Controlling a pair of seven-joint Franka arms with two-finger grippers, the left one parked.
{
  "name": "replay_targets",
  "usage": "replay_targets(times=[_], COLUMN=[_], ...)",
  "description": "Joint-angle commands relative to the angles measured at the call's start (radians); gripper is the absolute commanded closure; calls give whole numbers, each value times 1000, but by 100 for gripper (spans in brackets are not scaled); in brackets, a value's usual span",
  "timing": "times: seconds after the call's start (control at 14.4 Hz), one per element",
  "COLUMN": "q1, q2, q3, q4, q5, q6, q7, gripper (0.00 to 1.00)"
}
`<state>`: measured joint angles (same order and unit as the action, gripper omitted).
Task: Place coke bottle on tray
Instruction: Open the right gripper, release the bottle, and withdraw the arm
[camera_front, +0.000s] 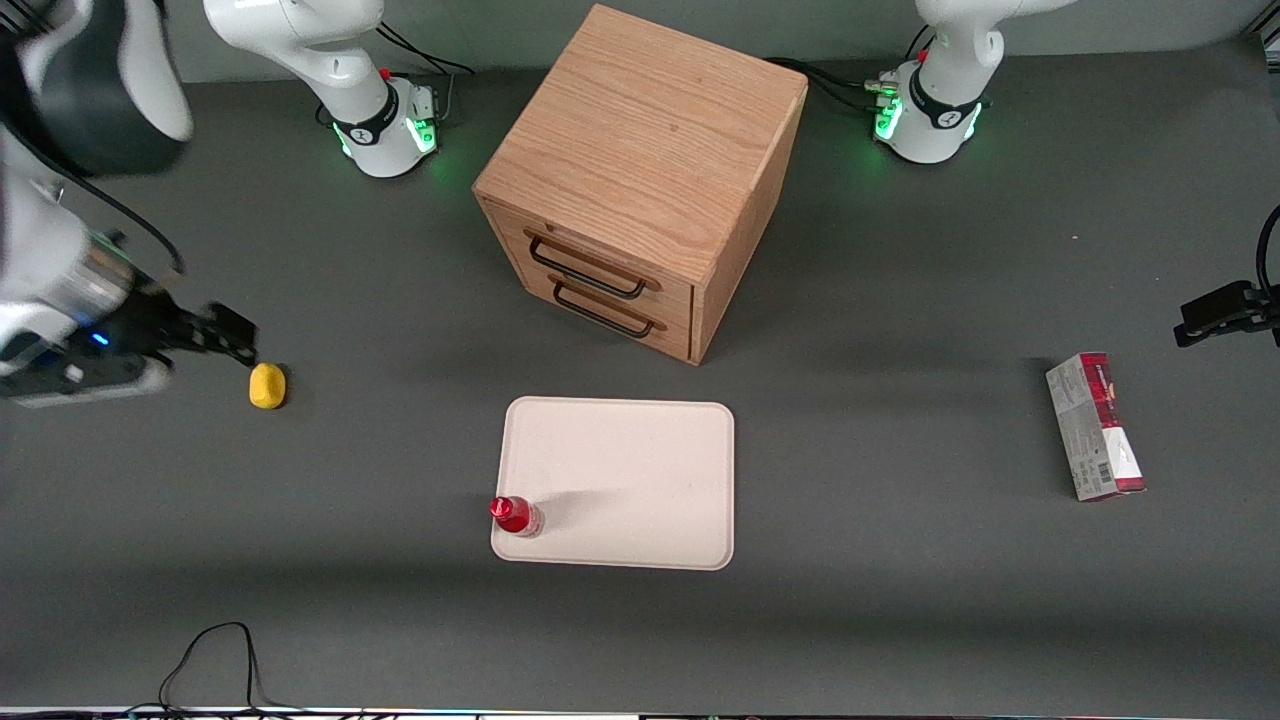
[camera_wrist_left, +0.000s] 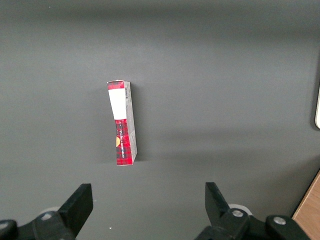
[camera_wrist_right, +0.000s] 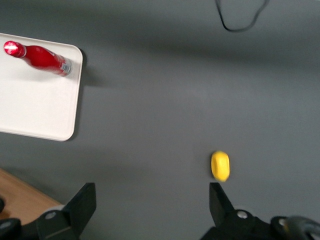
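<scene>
The coke bottle is seen standing upright on the tray, set at the corner nearest the front camera and toward the working arm's end, close against the low rim; in the right wrist view the same bottle is found just inside the tray's rounded corner. From this it is judged that the placing has been done, the corner spot probably having been chosen as the shortest reach for the working arm. The gripper is held well apart from the tray, at about nine o'clock from it, toward the working arm's end of the table, with its fingers spread and nothing between them. The yellow lump lies well below the fingertips, untouched. The wooden cabinet stands at twelve o'clock from the tray, and the carton lies at three o'clock, toward the parked arm's end
</scene>
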<state>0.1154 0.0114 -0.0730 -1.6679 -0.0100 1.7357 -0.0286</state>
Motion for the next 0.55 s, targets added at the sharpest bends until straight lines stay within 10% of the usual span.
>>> replay_targets(times=[0.0,0.49], q1=[-5,-5], q2=[-91,-102], q3=[-42,-47], q4=[-52,-49], q5=[56,59], q6=[-66,-79], q7=[-37,-19], gripper=[0,0])
